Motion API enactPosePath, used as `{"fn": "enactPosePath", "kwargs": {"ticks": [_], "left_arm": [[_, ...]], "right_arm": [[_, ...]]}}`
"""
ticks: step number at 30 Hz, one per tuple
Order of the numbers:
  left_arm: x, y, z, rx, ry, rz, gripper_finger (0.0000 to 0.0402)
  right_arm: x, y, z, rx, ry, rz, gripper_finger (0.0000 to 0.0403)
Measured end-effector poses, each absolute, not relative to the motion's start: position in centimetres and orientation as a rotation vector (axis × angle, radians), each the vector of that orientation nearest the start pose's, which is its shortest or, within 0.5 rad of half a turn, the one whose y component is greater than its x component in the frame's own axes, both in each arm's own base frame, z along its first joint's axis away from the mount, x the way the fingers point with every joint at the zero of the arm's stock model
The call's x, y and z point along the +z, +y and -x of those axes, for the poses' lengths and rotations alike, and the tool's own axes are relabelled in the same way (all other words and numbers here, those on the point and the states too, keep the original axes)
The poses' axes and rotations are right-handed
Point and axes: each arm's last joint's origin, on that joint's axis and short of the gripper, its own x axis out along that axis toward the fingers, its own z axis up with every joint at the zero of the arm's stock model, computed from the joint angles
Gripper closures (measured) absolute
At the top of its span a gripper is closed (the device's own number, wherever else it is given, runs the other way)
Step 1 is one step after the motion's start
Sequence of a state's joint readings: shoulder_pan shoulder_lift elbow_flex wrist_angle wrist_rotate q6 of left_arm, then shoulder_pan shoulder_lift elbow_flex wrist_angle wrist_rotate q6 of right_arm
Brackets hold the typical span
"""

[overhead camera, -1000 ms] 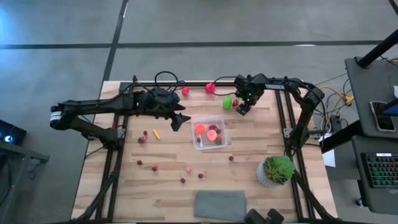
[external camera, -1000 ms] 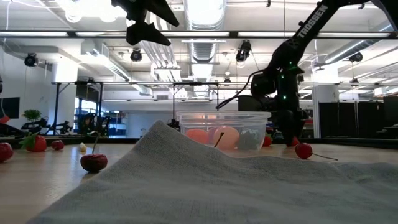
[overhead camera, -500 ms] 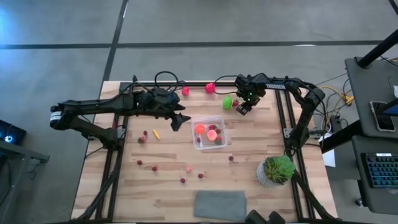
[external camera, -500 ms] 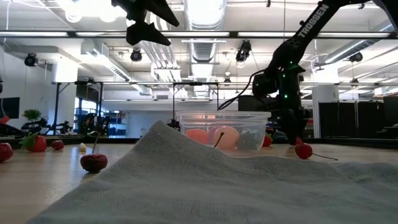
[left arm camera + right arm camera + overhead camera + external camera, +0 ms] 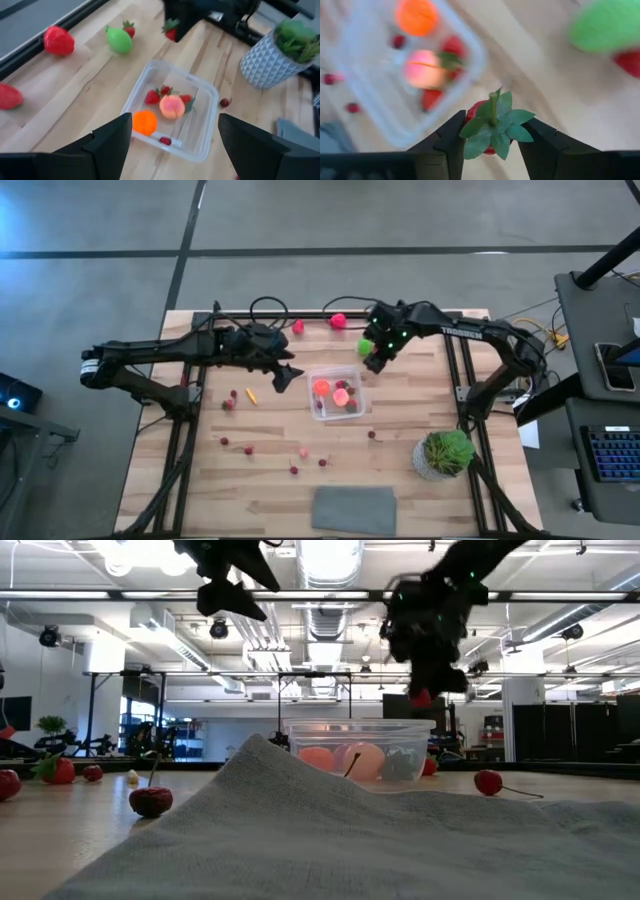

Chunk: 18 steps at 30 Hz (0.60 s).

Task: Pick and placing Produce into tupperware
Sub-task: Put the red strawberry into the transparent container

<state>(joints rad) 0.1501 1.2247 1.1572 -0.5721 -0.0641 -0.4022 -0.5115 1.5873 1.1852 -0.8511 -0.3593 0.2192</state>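
Red and leafy-topped, the toy strawberry (image 5: 490, 127) sits pinched between the right gripper's (image 5: 491, 134) two dark fingers, lifted off the table just beside the tupperware's (image 5: 360, 392) far corner. You can treat it as light and fairly stiff, probably smooth plastic, so it could slip or twist if the squeeze is loose; the hold across its rounded body, below the leaves, looks like the sensible place. The green leaf cap (image 5: 497, 125) is soft and gives nothing to grip. In the right wrist view the stalk end faces the camera, so its long axis seems to run along the fingers, tip pointing away toward the table. In the low view the red piece (image 5: 421, 697) hangs above the tub's rim. Your left gripper (image 5: 287, 374) waits with jaws spread, empty, near the tub's other side.
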Motion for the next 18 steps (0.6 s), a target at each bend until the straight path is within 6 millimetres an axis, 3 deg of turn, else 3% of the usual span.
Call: {"fn": "enactPosePath", "kwargs": {"ticks": [7, 14, 18], "left_arm": [[33.6, 4.0, -25.2, 0.340, 0.612, 0.414, 0.0120], [33.7, 3.8, -24.3, 0.341, 0.643, 0.418, 0.0120], [33.7, 3.7, -23.9, 0.344, 0.662, 0.421, 0.0120]], "right_arm": [[24.2, -10.6, -31.2, -0.146, 1.079, -0.657, 0.0246], [22.7, -11.4, -33.4, -0.269, 1.110, -0.660, 0.0214], [23.0, -11.5, -33.7, -0.294, 1.100, -0.639, 0.0192]]}}
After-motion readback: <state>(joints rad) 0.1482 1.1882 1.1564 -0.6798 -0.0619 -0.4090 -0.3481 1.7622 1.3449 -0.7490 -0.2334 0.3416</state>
